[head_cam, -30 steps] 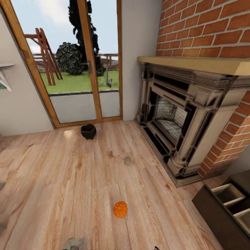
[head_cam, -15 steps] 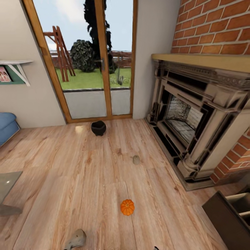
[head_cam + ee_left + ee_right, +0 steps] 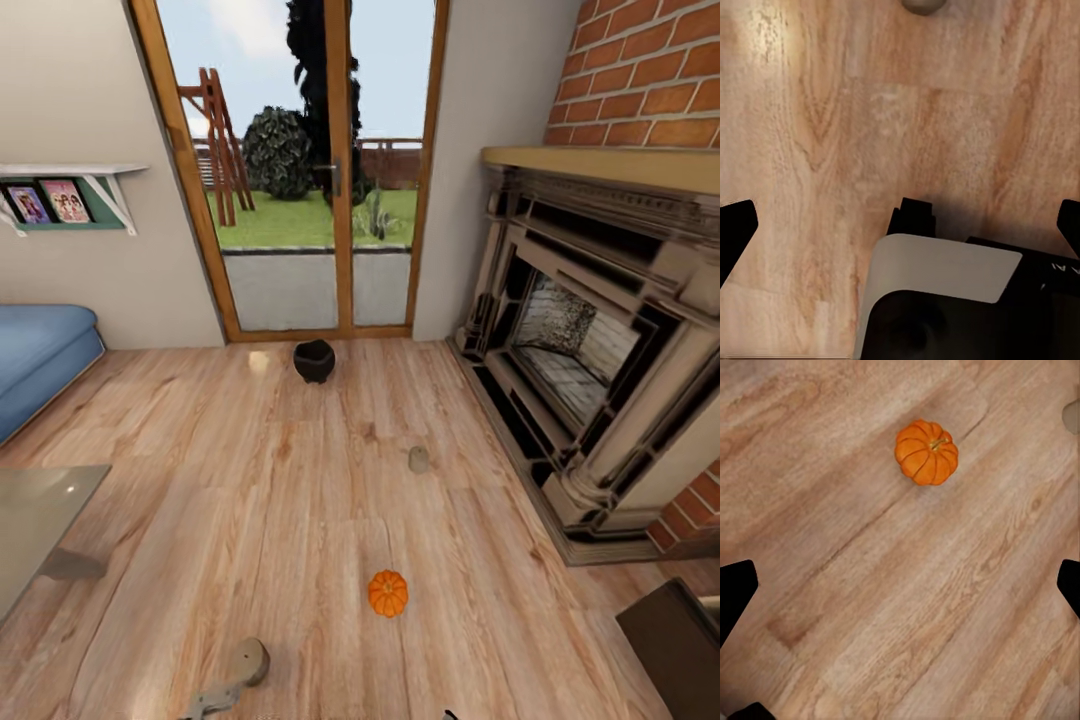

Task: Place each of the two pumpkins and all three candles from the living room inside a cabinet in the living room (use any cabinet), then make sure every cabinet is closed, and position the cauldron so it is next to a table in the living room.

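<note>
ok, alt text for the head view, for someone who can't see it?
A small orange pumpkin sits on a light wood floor, with a grey-tan candle beyond it and a black cauldron farther back by glass doors to a garden. A dark fireplace in a brick wall stands at the right; a blue sofa and a glass table corner at the left.

- A dark wood cabinet (image 3: 672, 640) sits at the head view's lower right corner — only one corner of it is in frame.
- A blue sofa (image 3: 35, 355) is cut off by the left edge.
- A glass table (image 3: 35, 515) is cropped at the left edge too.
- A beige candle (image 3: 923, 5) is sliced by the left wrist picture's edge.
- Framed photos (image 3: 48, 201) on a wall shelf — too small to make out.
</note>
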Robot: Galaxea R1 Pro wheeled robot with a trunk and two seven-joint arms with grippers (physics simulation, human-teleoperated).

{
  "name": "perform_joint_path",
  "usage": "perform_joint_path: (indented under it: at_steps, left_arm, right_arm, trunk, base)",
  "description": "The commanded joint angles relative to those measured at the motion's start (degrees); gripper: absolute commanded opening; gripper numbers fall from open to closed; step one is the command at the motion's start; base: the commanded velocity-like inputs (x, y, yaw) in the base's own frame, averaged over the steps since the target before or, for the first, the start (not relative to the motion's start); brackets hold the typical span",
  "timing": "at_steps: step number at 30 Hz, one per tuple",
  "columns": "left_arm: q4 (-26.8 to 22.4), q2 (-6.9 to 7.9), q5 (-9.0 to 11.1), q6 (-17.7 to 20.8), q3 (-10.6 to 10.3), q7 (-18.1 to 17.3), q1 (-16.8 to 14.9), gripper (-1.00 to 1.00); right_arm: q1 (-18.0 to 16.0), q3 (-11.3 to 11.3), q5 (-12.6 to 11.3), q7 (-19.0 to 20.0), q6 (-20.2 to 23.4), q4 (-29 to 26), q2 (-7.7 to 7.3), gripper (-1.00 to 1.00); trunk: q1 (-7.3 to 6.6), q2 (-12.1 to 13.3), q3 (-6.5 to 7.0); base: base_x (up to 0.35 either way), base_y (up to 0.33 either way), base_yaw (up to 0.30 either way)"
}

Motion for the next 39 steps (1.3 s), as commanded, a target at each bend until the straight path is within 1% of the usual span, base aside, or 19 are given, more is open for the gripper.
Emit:
perform_joint_path:
  at_steps: [1, 8, 39]
  left_arm:
    - [0.00, 0.06, 0.00, 0.00, 0.00, 0.00, -0.02, 1.00]
    - [0.00, 0.23, 0.00, 0.00, 0.00, 0.00, -0.01, 1.00]
    - [0.00, 0.16, 0.00, 0.00, 0.00, 0.00, 0.01, 1.00]
  right_arm:
    - [0.00, 0.01, 0.00, 0.00, 0.00, 0.00, 0.00, 1.00]
    - [0.00, 0.02, 0.00, 0.00, 0.00, 0.00, 0.00, 1.00]
    - [0.00, 0.02, 0.00, 0.00, 0.00, -0.09, 0.00, 1.00]
  trunk:
    - [0.00, 0.00, -0.07]
    - [0.00, 0.00, -0.49]
    - [0.00, 0.00, -2.23]
  base:
    - [0.000, 0.000, 0.229]
    - [0.000, 0.000, 0.234]
    - [0.000, 0.000, 0.240]
